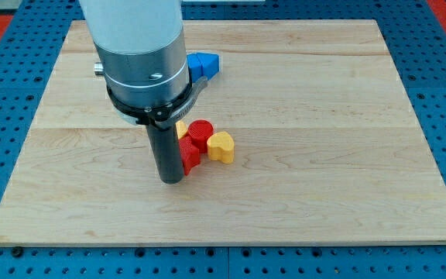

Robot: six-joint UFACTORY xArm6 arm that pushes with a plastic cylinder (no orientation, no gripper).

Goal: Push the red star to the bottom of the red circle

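Rod end first: my tip (172,180) rests on the bench (324,155) left of centre, touching the left side of the red star (190,156). No fingers exist on this rod. Half hidden by the rod, the star's pointing and long axis cannot be told. It sits just below the red circle (200,132), touching it. A yellow heart (221,146) lies right of both. A yellow block (181,129) peeks out beside the circle; a blue block (204,65) lies near the far edge.

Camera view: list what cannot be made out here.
- Red star: its left part is behind my tip, so the shape is partly hidden.
- Yellow block left of the red circle: mostly covered by the rod, shape unclear.
- Blue block: the arm hides its left part.
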